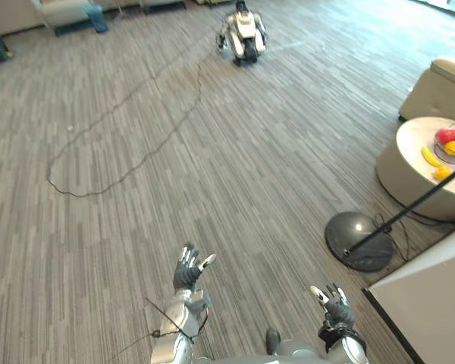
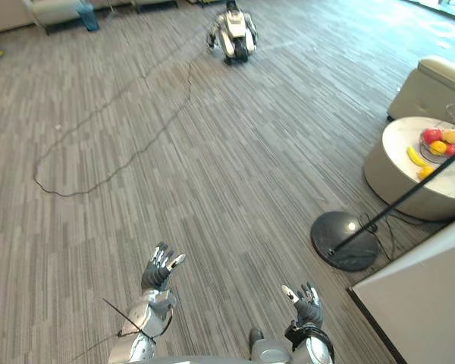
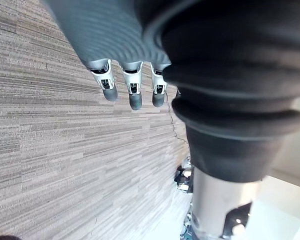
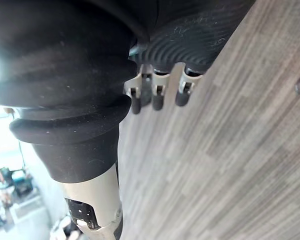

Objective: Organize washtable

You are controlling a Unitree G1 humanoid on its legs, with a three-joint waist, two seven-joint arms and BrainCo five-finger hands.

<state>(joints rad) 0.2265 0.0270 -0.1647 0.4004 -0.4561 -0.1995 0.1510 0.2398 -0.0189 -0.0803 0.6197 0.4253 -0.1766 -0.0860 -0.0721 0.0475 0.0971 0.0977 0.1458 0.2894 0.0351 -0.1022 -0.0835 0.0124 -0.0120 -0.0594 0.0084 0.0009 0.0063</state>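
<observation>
No washtable was visible, mostly carpet floor (image 1: 212,152). Left hand (image 1: 188,271) and right hand (image 1: 335,306) were open, holding nothing, the right one near the round lamp base (image 1: 358,240). Finding the washtable looked necessary.

The armchair (image 1: 442,89) at the far right of the floor is cut by the picture's edge, so just one arm and part of its seat show. The round desk (image 1: 421,163) beside it also runs off that edge. The fruit (image 1: 452,142) in the bowl near its far rim includes red apples and yellow-orange fruit. A pale slab (image 1: 431,307) at the lower right corner is cropped on two sides. A distant wheeled machine (image 1: 243,34) is too small to make out.
</observation>
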